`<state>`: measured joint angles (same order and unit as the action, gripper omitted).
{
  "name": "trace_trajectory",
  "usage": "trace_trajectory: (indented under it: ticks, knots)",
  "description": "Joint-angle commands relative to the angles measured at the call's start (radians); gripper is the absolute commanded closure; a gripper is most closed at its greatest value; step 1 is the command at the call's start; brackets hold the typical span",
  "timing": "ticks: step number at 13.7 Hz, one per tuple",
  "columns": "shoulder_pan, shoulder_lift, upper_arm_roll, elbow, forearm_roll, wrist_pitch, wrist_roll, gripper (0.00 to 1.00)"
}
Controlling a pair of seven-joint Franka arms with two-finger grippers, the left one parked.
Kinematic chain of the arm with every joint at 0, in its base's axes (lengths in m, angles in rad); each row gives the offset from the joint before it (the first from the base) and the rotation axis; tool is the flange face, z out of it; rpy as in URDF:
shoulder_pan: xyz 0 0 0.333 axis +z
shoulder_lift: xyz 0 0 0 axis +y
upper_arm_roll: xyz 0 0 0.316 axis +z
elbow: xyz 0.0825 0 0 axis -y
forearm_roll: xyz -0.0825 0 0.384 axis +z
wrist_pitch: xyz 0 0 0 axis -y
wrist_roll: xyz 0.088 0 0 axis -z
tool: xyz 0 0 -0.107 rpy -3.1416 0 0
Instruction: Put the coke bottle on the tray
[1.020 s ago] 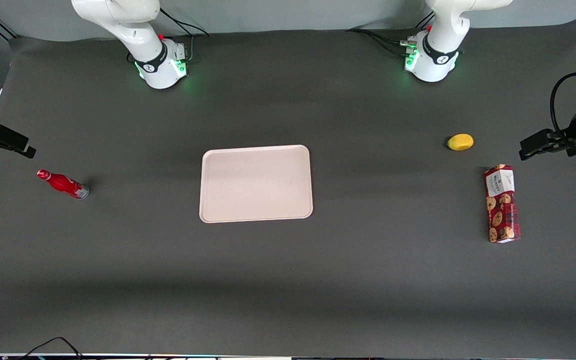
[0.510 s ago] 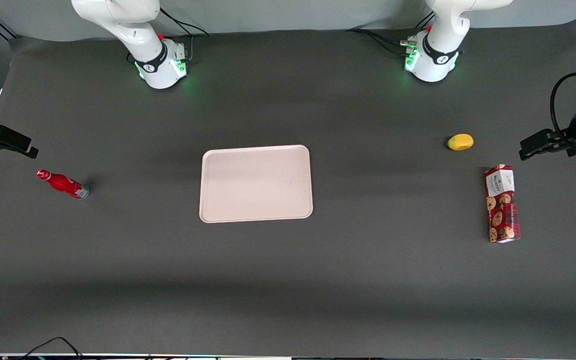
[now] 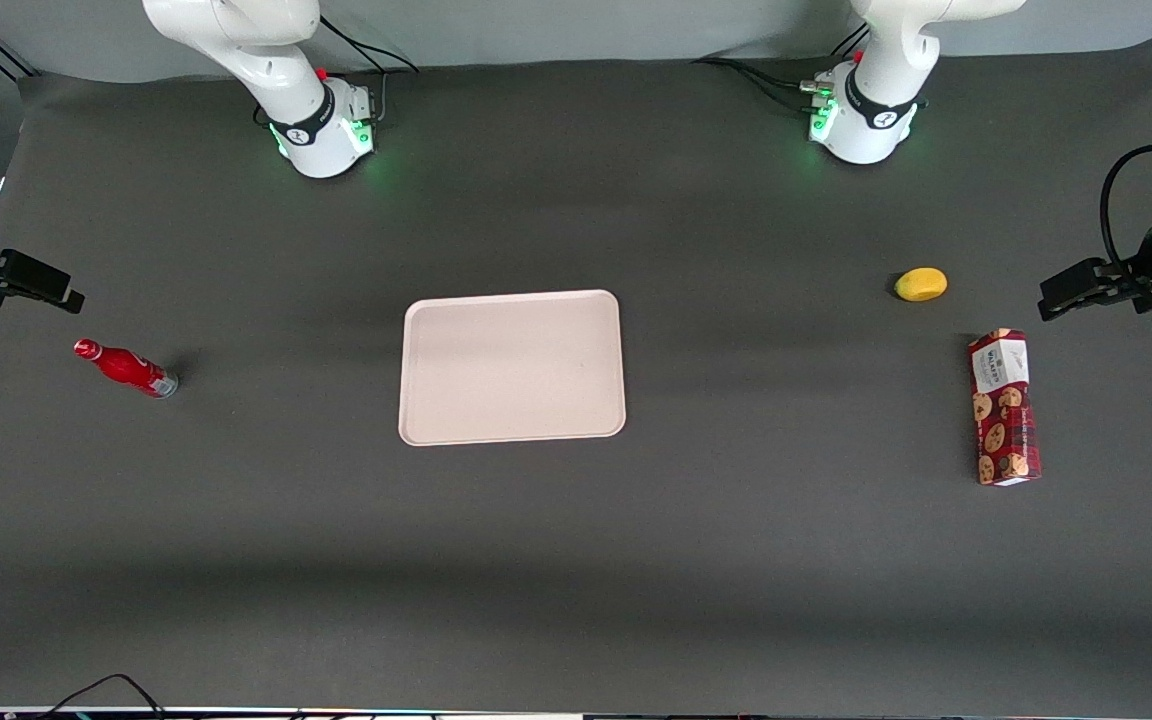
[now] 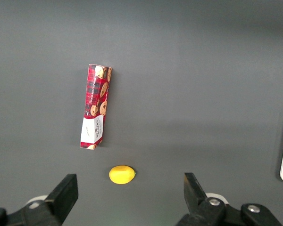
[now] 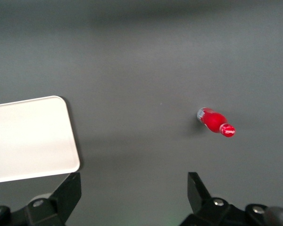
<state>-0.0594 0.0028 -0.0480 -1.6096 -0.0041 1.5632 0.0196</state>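
Tray [image 3: 512,367] lies flat mid-table, nothing on it, presumably staged as the drop zone. Cookie box [image 3: 1004,407] and lemon [image 3: 921,284] lie toward the parked arm's end, clear of the work. Gripper [image 3: 31,283] hovers high, fingers spread wide and empty, at roughly eleven o'clock from the coke bottle [image 3: 126,367], apparently lining up. The bottle stands on the table, well apart from the tray.

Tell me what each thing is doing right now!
coke bottle: standing on the table, untouched.
tray: flat, nothing on it.
pincer: open, up near the bottle, holding nothing.
cookie box: lying flat.
lemon: resting beside the box.
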Motion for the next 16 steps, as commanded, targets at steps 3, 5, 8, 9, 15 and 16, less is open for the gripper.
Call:
trace_trajectory:
  ticks: [3,5,8,9,15,16]
  knots:
    - [-0.028,-0.059,0.002,-0.108,-0.096,0.012,-0.056,0.0]
    - [-0.055,-0.113,-0.018,-0.217,-0.096,0.114,-0.15,0.0]
    - [-0.048,-0.2,-0.117,-0.433,-0.096,0.327,-0.282,0.0]
    - [-0.048,-0.22,-0.145,-0.505,-0.096,0.41,-0.341,0.0]
    - [-0.028,-0.207,-0.323,-0.713,-0.076,0.699,-0.606,0.0]
    - [-0.028,-0.192,-0.332,-0.74,-0.074,0.751,-0.606,0.0]
